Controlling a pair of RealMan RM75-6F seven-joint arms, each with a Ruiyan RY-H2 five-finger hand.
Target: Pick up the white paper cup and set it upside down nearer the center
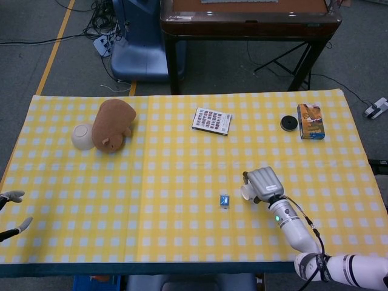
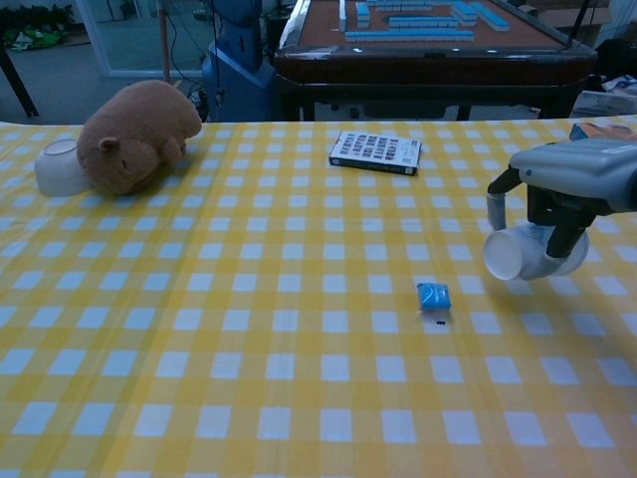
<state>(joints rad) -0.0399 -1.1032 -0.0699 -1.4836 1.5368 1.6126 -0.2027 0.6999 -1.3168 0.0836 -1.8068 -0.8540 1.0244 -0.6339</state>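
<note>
The white paper cup [image 2: 523,254] hangs on its side just above the cloth, its open mouth facing left. My right hand [image 2: 567,194] grips it from above, fingers [image 2: 559,235] wrapped around its body. From the head camera only the cup's rim [image 1: 247,193] peeks out left of the right hand [image 1: 263,183], right of the table's middle. My left hand [image 1: 11,213] shows only at the far left edge of the head view, off the table, fingers apart and holding nothing.
A small blue wrapped item [image 2: 433,296] lies just left of the cup. Further back lie a patterned box [image 2: 375,151], a brown plush animal [image 2: 134,134] beside a white bowl [image 2: 58,167], a black disc [image 1: 288,123] and an orange box [image 1: 310,121].
</note>
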